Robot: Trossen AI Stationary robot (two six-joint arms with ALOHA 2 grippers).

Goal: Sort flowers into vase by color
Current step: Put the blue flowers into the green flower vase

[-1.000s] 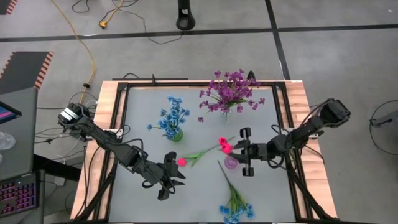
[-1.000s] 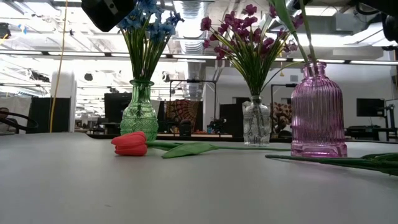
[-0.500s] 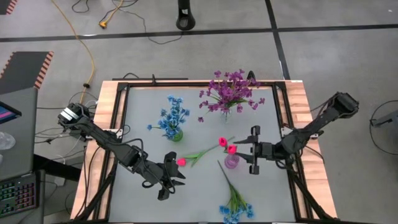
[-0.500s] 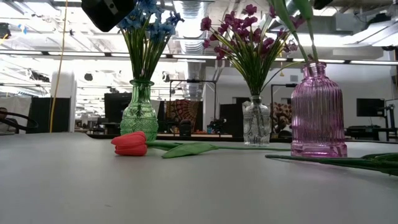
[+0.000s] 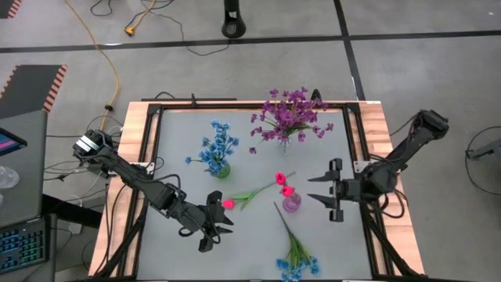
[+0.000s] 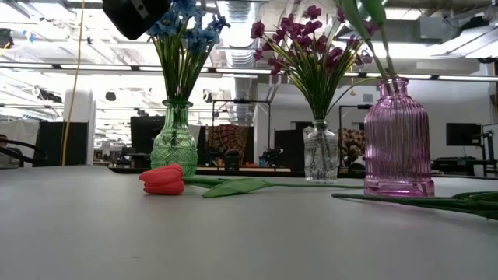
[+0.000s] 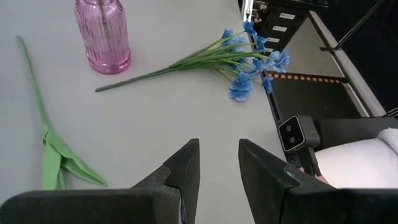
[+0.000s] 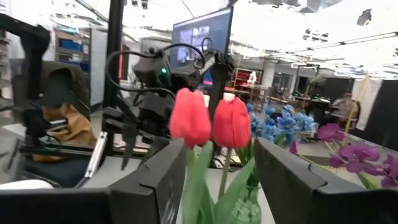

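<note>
By my reckoning the sorting is most of the way done. Blue sprigs stand in the green vase, purple ones in the clear vase, and two red tulips stand in the pink vase. Left on the table are one loose tulip, lying between my two arms, and a blue sprig lying near the front edge.

My right gripper hangs just beside the pink vase, fingers half open and empty. My left gripper hovers near the loose tulip, fingers narrowly parted, holding nothing.

The overhead camera alone shows both arms and the whole layout. The table-level camera shows the vases' ribbed glass and the tulip lying flat, but neither gripper's fingers. My right wrist camera looks between its own open fingers at the two tulip heads, close up. My left wrist camera shows the small gap between its fingers and the blue sprig beyond.
</note>
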